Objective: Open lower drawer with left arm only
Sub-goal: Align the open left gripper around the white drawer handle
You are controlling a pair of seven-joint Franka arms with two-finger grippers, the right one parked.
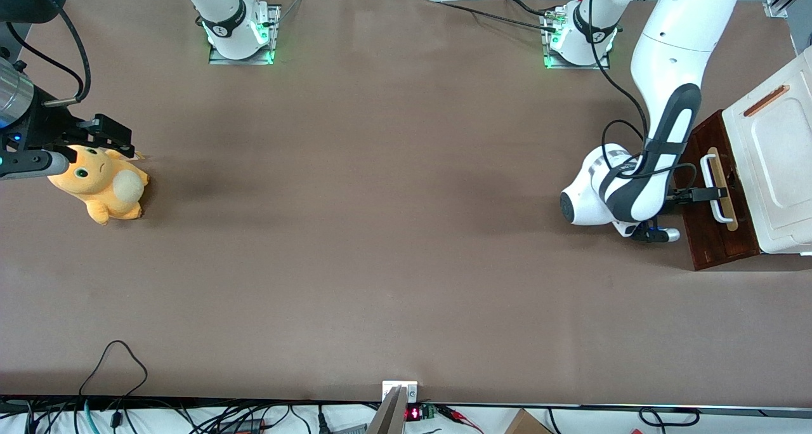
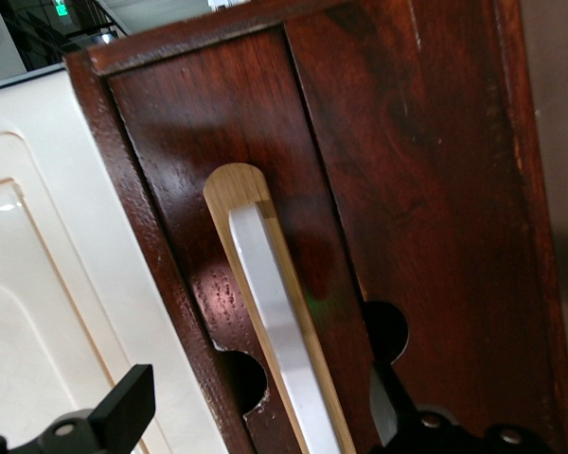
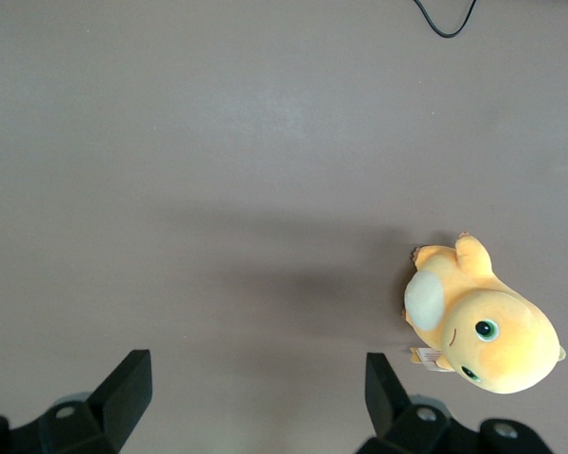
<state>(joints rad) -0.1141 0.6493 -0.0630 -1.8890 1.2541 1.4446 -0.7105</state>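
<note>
I've got the left arm (image 1: 666, 104) bent low over the table (image 1: 380, 263) at its own end, with the gripper (image 1: 713, 193) pushed right up to the cabinet (image 1: 771, 167) that sits at that table edge. The upper drawer (image 1: 717, 231) shows its dark red-brown front, closed as far as I can see, with the white handle (image 1: 715, 190) running along its pale wood strip (image 1: 729, 212). From the wrist camera the fingers (image 2: 123, 411) stand apart, one to each side of the handle (image 2: 279, 322) with the bar between them, not clamped on it. Up close I see two rounded notches in the wood beside the strip (image 2: 237, 184). Toward the parked arm's end of the table a yellow plush toy (image 1: 104, 183) lies on its side
</note>
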